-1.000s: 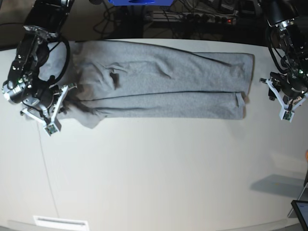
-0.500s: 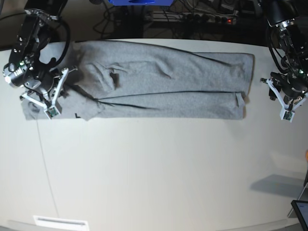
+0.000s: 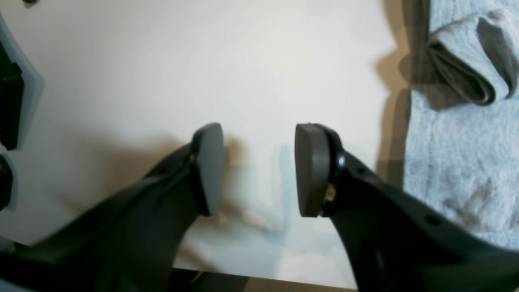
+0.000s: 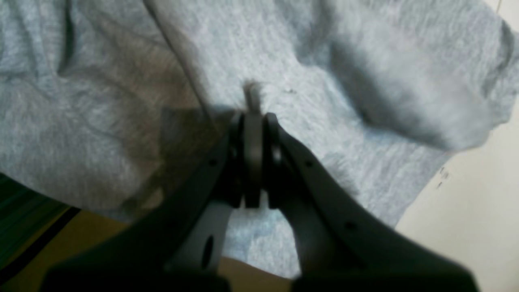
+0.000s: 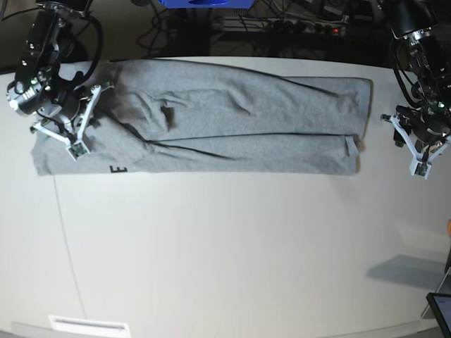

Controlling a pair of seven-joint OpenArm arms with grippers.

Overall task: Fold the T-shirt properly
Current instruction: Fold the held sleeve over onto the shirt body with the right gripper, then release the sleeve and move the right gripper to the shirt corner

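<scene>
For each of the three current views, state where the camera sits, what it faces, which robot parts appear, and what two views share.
Base: overhead, facing down on the table; both arms show.
Left wrist: behind the left gripper, facing bare table; jaws apart, empty.
Right wrist: behind the right gripper, facing cloth; jaws closed on the T-shirt.
Shared: all three show the T-shirt.

The right gripper (image 4: 253, 121) is pinching its jaws tight on a fold of the T-shirt (image 4: 344, 81) at the base view's left end, while the left gripper (image 3: 259, 168) is hanging with jaws parted, holding nothing, just off the cloth's opposite end.
</scene>
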